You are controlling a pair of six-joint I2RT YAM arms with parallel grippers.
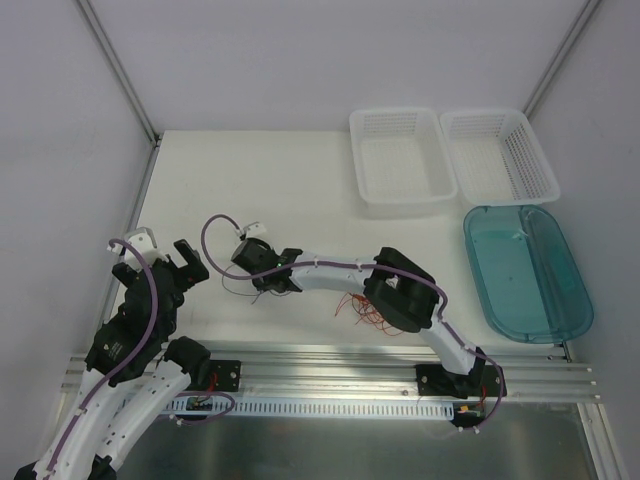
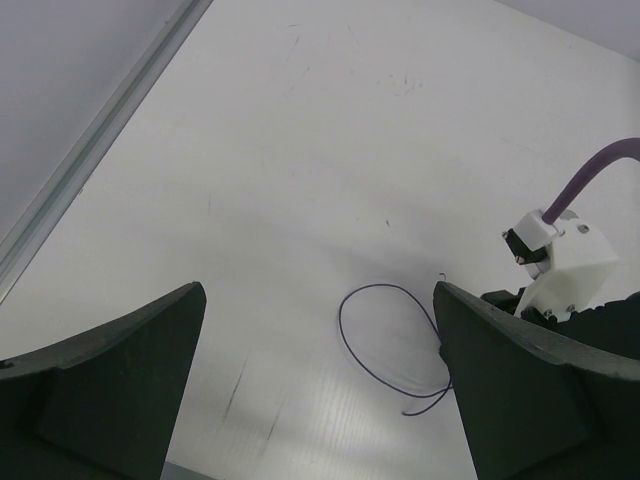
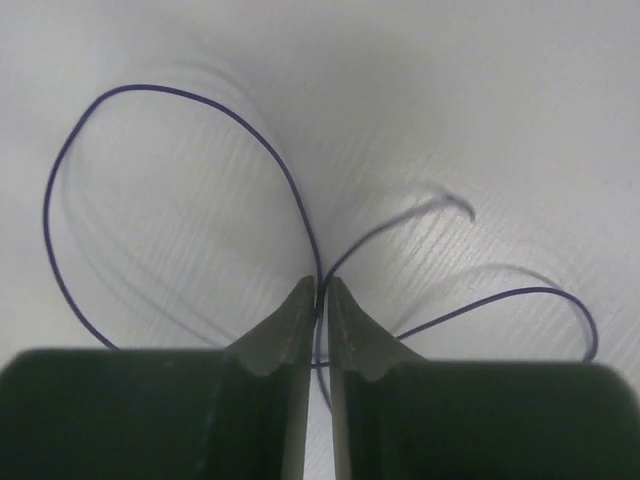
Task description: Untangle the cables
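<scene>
A thin dark wire (image 3: 150, 87) lies in loops on the white table. My right gripper (image 3: 320, 285) is shut on it where two loops cross; in the top view this gripper (image 1: 272, 285) reaches left over the table's near middle, with the dark wire (image 1: 238, 287) just left of it. A tangle of red-orange wires (image 1: 362, 312) lies under the right arm's elbow. My left gripper (image 1: 190, 262) is open and empty at the near left. In the left wrist view the gripper (image 2: 316, 300) frames a loop of the dark wire (image 2: 341, 325) lying ahead.
Two white mesh baskets (image 1: 362, 170) (image 1: 548, 175) stand at the back right. A teal oval tray (image 1: 578, 305) lies in front of them at the right edge. The right wrist's white camera housing (image 2: 565, 260) shows at the right of the left wrist view.
</scene>
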